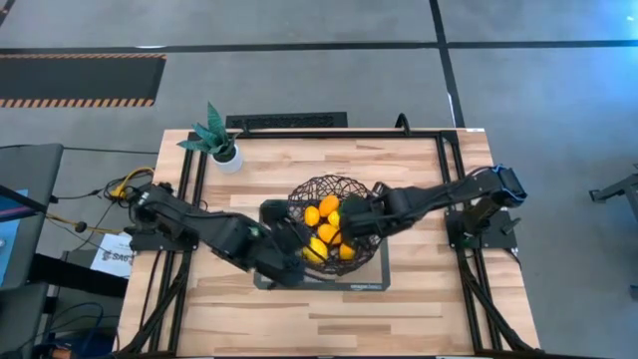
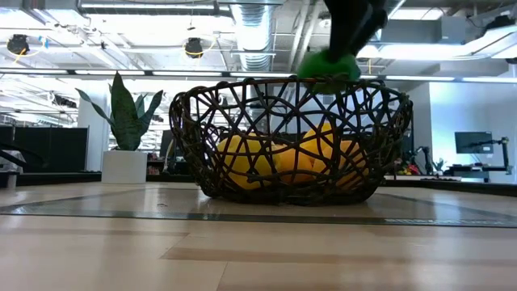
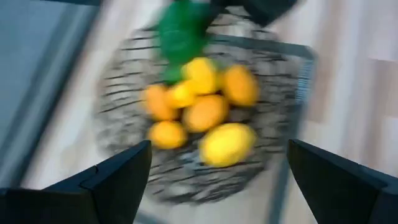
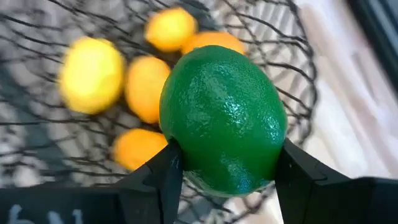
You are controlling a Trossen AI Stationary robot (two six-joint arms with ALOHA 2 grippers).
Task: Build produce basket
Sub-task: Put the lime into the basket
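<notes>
Green glossy lime (image 4: 222,121), nearest the right wrist camera, sits clamped between the right end effector's (image 4: 225,163) fingers, poised above the rim of the basket. Pale wooden bench (image 1: 419,309) carries the round dark brown open-weave wire basket (image 2: 202,113), which holds several yellow and orange fruits (image 3: 205,112). Left end effector (image 3: 214,165) hovers beside the basket, jaws wide, empty. Step in hand: depositing the lime. Next move calls for lowering and releasing inside the rim.

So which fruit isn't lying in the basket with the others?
The green lime. The right pincer holds it above the wire basket, while the yellow and orange fruits lie inside.
</notes>
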